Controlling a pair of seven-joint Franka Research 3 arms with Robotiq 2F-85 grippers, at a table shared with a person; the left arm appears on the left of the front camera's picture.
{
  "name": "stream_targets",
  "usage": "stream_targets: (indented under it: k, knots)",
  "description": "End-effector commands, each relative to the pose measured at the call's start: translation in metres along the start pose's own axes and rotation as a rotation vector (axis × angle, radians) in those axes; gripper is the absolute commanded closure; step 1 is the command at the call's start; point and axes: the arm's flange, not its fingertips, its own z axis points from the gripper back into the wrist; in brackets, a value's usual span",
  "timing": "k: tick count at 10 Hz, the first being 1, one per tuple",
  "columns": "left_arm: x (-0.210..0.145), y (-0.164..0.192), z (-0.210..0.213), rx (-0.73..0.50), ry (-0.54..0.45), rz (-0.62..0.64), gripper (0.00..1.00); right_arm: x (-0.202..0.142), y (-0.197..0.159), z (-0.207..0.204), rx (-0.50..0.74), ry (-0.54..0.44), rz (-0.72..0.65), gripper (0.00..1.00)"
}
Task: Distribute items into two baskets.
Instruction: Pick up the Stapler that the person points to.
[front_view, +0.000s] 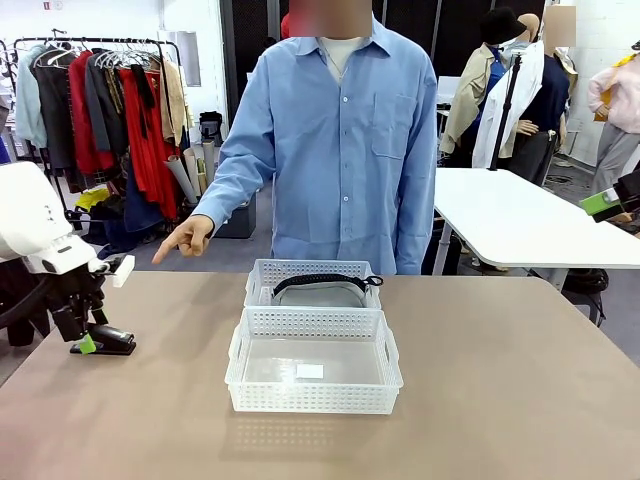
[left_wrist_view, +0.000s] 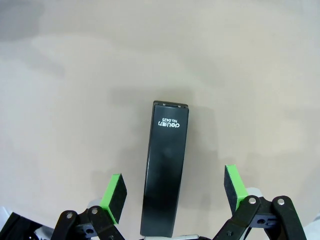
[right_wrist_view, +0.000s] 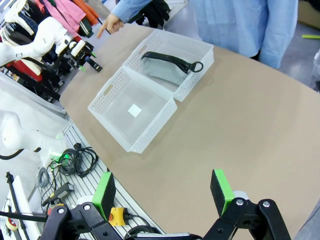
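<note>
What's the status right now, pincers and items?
Left pincer open, astride stapler on table. Right pincer open, empty, high over table. Pouch in far basket; near basket empty. Person's hand points toward stapler.

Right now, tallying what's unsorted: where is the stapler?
In front view, the stapler lies on the table's left side, between the open left gripper's fingers, apart from both baskets.

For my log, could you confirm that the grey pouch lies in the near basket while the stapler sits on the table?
Not quite: the front view shows the grey pouch in the far basket; the stapler does sit on the table.
</note>
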Motion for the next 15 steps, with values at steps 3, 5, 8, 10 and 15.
stream_targets:
  k: [3,5,8,10,15]
  knots:
    - [-0.001,0.007,-0.007,0.008,-0.028,0.027,0.00,0.000,0.001,0.000,0.000,0.000,0.004,0.00]
    - [0.000,0.008,-0.009,0.014,-0.034,0.043,0.00,0.000,0.001,0.000,0.000,0.000,0.004,0.00]
    - [-0.003,0.009,-0.015,0.031,-0.014,0.037,0.00,0.000,0.001,0.000,0.000,0.000,0.004,0.00]
    - [-0.006,0.011,-0.019,0.021,0.009,0.034,0.00,0.000,0.001,0.000,0.000,0.000,0.004,0.00]
    - [-0.005,0.011,-0.019,0.015,0.013,0.035,0.64,0.000,0.001,0.000,0.000,0.000,0.004,0.00]
